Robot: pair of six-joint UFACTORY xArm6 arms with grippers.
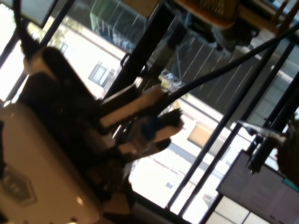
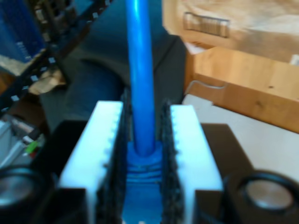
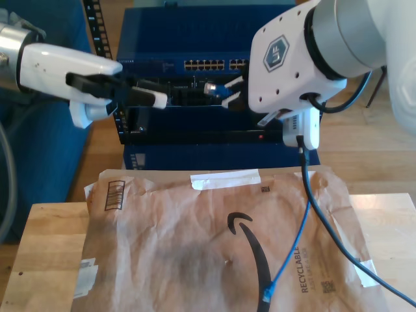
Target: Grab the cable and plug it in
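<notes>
Two arms, one cable. At the exterior view's left, my first gripper hangs in front of the blue rack-mounted network switch. Its dark fingers blur together in both views, so I cannot tell whether they are apart or closed.

Towards the exterior view's right, my second gripper is clamped on the thin bright-blue Ethernet cable, its white fingers pressing the ribbed blue boot from both sides. A small clear plug juts past the fingertips, close to the switch's face. Whether it touches is hard to make out.

The cable's middle stretch is hidden behind the arm's white housing. It reappears beside one thicker black cable and hangs down over the crumpled brown paper mailer, which covers most of the wooden table. Its second end hangs free above the mailer near the table's front edge.
</notes>
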